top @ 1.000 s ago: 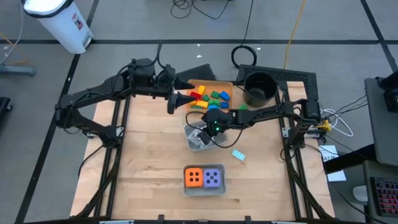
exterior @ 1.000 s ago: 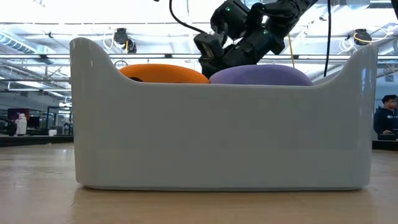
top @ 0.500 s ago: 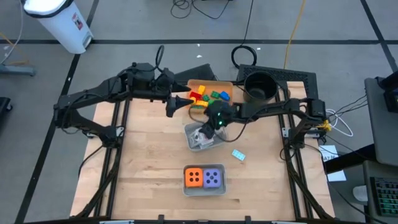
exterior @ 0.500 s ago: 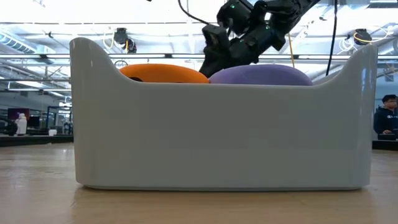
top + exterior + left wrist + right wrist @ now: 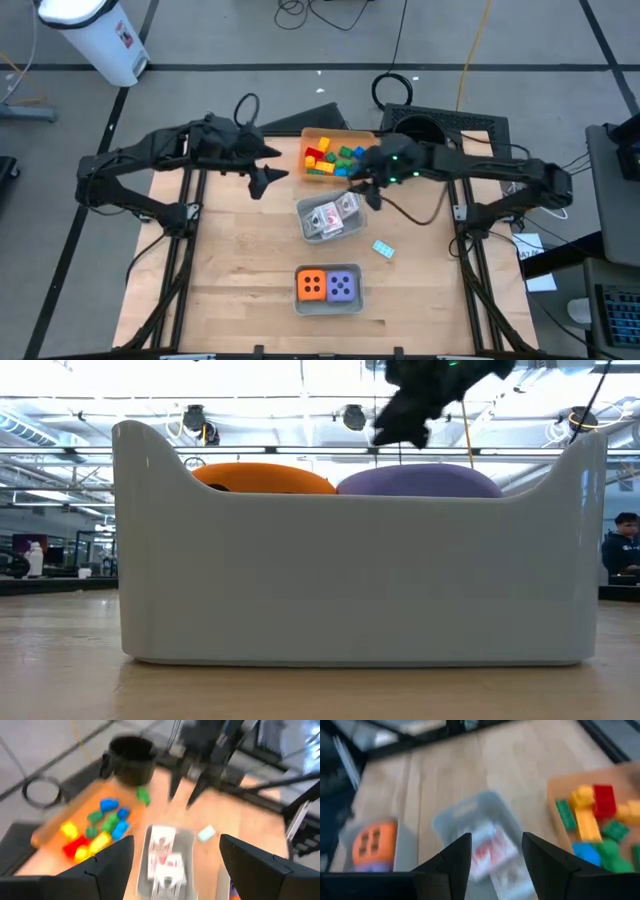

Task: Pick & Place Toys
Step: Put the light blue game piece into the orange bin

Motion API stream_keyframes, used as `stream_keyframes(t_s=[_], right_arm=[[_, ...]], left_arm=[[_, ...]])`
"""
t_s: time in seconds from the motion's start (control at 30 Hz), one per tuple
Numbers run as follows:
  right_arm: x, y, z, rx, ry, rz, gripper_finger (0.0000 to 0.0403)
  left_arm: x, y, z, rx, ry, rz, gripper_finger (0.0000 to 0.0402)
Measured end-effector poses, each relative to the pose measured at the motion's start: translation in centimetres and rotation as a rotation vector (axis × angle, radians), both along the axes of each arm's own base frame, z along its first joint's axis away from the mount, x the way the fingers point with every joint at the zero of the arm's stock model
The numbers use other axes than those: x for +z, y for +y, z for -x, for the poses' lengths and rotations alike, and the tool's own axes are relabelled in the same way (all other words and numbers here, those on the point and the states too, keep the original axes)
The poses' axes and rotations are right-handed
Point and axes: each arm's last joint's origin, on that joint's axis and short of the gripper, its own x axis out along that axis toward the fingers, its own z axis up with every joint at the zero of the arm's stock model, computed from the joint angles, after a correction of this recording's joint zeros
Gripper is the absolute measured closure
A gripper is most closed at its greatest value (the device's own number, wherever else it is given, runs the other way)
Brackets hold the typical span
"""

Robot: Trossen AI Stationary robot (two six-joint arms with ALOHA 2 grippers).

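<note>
Two dark arms reach in over a pale, plank-grained wooden tabletop [image 5: 230, 260] in the high view. The left gripper [image 5: 262, 180] hangs near the far left part, its fingers spread and holding nothing. The right gripper [image 5: 366, 192] hovers between the orange tray [image 5: 310, 137] at the far edge and the clear grey tray [image 5: 303, 208] near the middle, fingers parted and empty. Blocky plastic bricks [image 5: 335, 157] in red, yellow, green and blue fill the orange tray; flat playing cards [image 5: 332, 214] lie in the clear one. One light-blue brick [image 5: 383, 248] lies loose on the wood towards the right edge. Near the front edge a grey tub [image 5: 352, 304] holds the orange die [image 5: 313, 285] and purple die [image 5: 343, 287] side by side. A round black pot [image 5: 420, 140] stands at the far right corner.

At table height, the smooth tub wall fills the picture, with the rounded tops of both dice above its rim.

From the left wrist, the blurred bricks, pot and card tray show beyond spread fingers [image 5: 107, 862].

From the right wrist, parted fingers [image 5: 452, 862] frame the card tray, with bricks and orange die at either side.
</note>
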Motion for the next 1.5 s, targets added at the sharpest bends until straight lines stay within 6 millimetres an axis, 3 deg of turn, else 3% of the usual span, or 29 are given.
stream_keyframes(t_s=[0.13,0.27,0.4,0.53,0.7,0.87,1.13,1.5], right_arm=[[0.2,1.8,2.2,0.092,0.127,0.026,0.0235],[-0.4,5.4,3.9,0.225,0.289,0.013,0.0234],[-1.2,9.2,5.0,0.200,0.439,0.004,0.0240],[-1.8,12.5,5.5,0.172,0.469,0.042,0.0244],[-3.3,14.6,5.9,0.072,0.493,0.114,0.0247],[-5.2,15.6,5.6,0.044,0.516,0.065,0.0248],[-8.9,15.4,6.1,-0.043,0.636,-0.083,0.0239],[-11.8,14.1,5.8,-0.142,0.569,-0.174,0.0138]], left_arm=[[-0.3,-0.5,0.3,0.010,0.030,0.026,0.0108],[-0.7,-0.8,0.1,0.012,0.060,0.054,0.0108],[-0.9,-1.1,-0.1,0.014,0.064,0.082,0.0108],[-0.9,-1.6,-0.3,0.012,0.064,0.096,0.0108],[-1.0,-2.3,-0.4,0.016,0.061,0.135,0.0108],[-1.2,-3.2,-0.3,0.049,0.075,0.146,0.0108],[-2.0,-5.7,0.1,0.098,0.110,0.151,0.0108],[-7.3,-8.8,-0.3,0.156,0.188,0.233,0.0108]])
